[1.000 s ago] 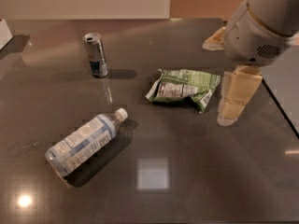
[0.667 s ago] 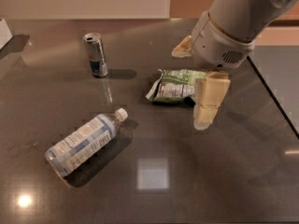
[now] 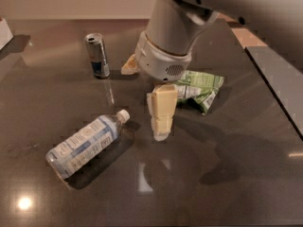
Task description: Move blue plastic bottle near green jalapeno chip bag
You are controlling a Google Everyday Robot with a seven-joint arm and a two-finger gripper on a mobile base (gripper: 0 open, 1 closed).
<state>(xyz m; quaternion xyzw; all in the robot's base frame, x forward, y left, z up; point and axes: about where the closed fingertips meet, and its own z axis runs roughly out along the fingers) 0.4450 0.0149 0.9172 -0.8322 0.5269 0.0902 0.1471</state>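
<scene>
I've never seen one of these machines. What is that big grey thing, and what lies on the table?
The big grey shape is the robot's arm, reaching in from the top. At its end is the claw, its two cream fingers spread open, holding nothing. It hangs over the dark table between the blue plastic bottle, which lies on its side, and the green chip bag, partly hidden behind the arm. A slim can stands upright at the back. There is one camera, looking down on the table; where it is mounted cannot be told.
</scene>
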